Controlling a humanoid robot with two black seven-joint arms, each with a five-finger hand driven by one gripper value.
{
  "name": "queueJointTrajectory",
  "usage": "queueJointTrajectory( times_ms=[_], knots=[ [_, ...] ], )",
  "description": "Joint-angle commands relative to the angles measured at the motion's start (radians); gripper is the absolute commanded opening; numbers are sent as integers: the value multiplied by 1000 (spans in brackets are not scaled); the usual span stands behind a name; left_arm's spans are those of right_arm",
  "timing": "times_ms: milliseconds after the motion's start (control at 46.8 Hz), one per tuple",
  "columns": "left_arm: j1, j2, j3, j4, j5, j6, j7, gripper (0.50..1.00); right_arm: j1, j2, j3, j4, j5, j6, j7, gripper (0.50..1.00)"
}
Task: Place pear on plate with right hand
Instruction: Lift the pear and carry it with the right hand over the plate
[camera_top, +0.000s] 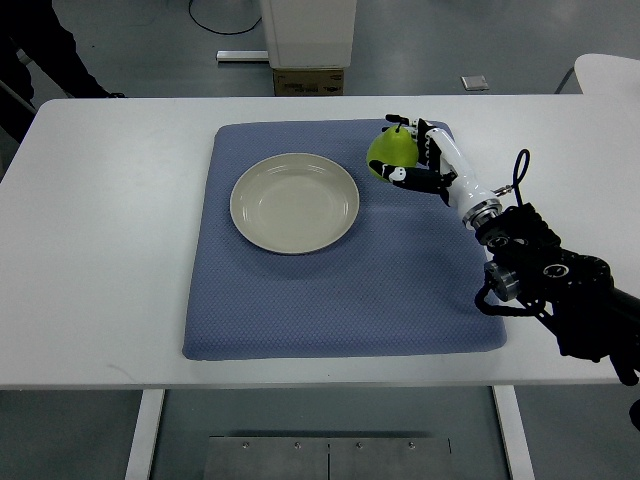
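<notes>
Right hand with fingers wrapped around the smooth green pear, near the far right corner of the textured blue mat. The round, glossy cream plate lies just left, bare mat around it, on the white desk.

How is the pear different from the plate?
The pear is green and rounded; the plate is cream and flat. The pear is smaller than the plate. The right hand grips the pear at the mat's far right corner, while nothing touches the empty plate. Both are over the blue mat.
</notes>
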Motion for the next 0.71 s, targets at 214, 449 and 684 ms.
queueJointTrajectory(
  times_ms=[214,449,684],
  knots=[
    [0,0,0,0,0,0,1,1000,46,50,-6,31,-3,14,0,500],
    [0,0,0,0,0,0,-1,1000,69,80,-50,31,-3,14,0,500],
    [0,0,0,0,0,0,1,1000,72,80,-113,33,-3,16,0,500]
  ],
)
